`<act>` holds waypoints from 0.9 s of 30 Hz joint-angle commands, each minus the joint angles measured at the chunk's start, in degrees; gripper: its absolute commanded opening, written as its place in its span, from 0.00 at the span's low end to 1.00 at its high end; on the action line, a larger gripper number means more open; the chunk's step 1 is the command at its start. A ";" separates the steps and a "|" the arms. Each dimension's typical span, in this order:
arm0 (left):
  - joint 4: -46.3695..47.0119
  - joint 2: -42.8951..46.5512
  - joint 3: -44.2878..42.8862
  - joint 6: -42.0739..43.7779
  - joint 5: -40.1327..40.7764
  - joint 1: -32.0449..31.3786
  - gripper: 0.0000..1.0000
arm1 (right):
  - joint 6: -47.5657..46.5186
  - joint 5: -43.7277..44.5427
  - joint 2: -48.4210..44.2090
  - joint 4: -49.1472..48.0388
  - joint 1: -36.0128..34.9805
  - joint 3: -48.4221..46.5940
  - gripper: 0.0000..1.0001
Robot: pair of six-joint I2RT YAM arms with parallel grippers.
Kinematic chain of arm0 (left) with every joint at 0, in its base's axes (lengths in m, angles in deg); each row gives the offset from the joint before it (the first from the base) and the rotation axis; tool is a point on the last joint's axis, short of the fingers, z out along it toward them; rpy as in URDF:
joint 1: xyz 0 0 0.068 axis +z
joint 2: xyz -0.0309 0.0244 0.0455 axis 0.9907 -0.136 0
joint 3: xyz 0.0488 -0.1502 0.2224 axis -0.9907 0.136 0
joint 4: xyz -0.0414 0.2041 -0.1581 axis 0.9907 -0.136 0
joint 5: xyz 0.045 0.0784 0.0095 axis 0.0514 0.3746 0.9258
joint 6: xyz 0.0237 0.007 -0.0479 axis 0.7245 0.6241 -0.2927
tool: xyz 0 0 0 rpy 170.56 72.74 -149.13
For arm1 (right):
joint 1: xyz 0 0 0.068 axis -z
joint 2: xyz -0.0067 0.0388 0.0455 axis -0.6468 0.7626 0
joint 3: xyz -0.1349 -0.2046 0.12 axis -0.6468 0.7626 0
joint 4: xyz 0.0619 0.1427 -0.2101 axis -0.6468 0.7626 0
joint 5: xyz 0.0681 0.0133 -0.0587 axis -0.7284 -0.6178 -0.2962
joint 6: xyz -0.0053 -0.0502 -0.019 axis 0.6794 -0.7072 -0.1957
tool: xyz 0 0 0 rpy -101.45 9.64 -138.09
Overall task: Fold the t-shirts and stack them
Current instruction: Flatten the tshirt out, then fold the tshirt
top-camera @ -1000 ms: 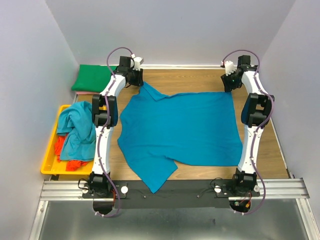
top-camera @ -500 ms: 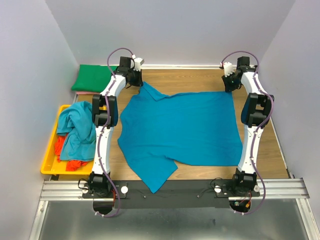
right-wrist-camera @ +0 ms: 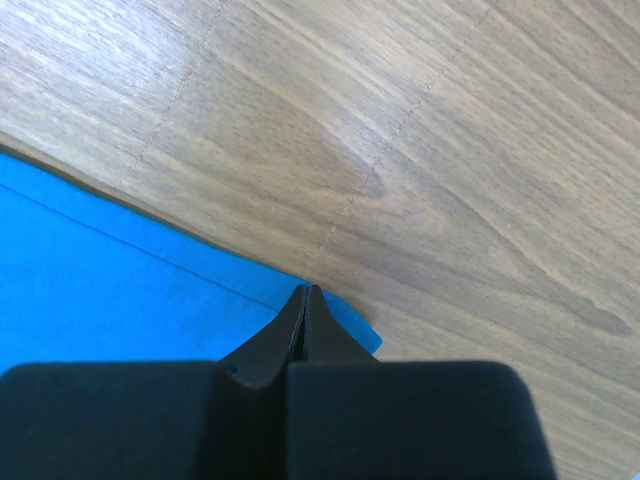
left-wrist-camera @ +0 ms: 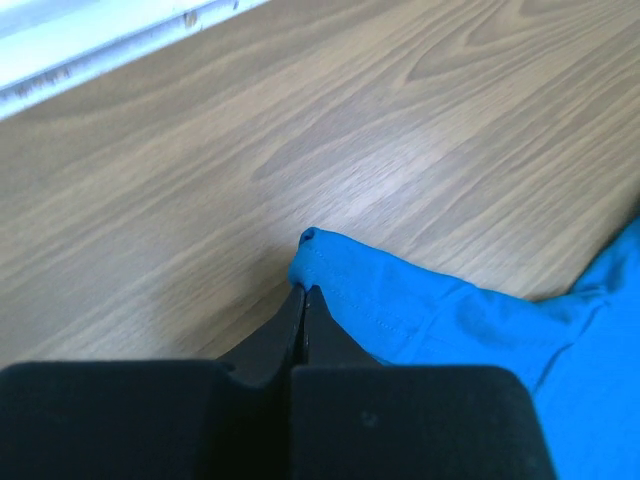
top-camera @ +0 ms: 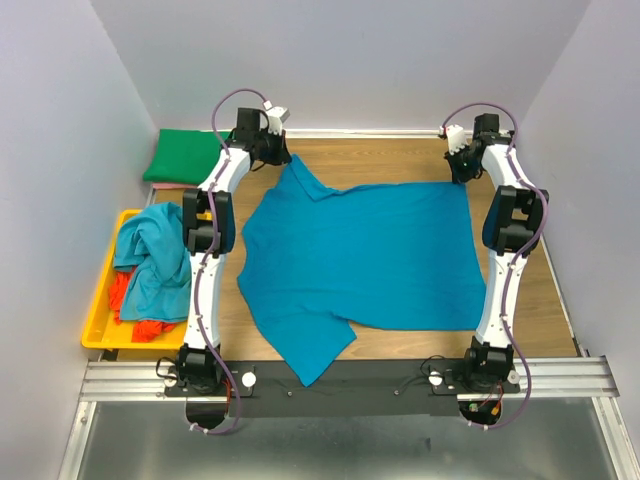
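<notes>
Left fingers [left-wrist-camera: 278, 338] are pressed together on the hem at the blue t-shirt [top-camera: 370, 250]'s far-left tip, and the right fingers [right-wrist-camera: 288, 335] pinch its far-right corner. The shirt lies spread across the middle of the surface [top-camera: 380, 160]. It looks light and floppy, so I'd grab hems and corners, not the middle. More shirts [top-camera: 150, 260] sit in the yellow tray [top-camera: 95, 325] by the left edge.

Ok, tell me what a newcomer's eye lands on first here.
The blue t-shirt spread flat across the middle of the wooden table, one sleeve reaching the near edge. Next, the left gripper and right gripper, each shut on a far corner of it. Then the yellow tray on the left, heaped with crumpled clothes.
</notes>
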 commanded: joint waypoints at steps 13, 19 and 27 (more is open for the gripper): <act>-0.36 18.74 10.54 2.05 -5.66 0.41 0.00 | -3.00 0.53 -9.80 1.47 0.44 6.38 0.01; -2.74 26.40 19.51 3.72 -4.61 0.41 0.00 | -4.50 -0.35 -15.78 1.47 0.62 11.91 0.01; -4.41 37.38 31.29 5.13 -4.34 0.41 0.00 | -7.57 -0.53 -22.81 1.38 0.79 19.74 0.00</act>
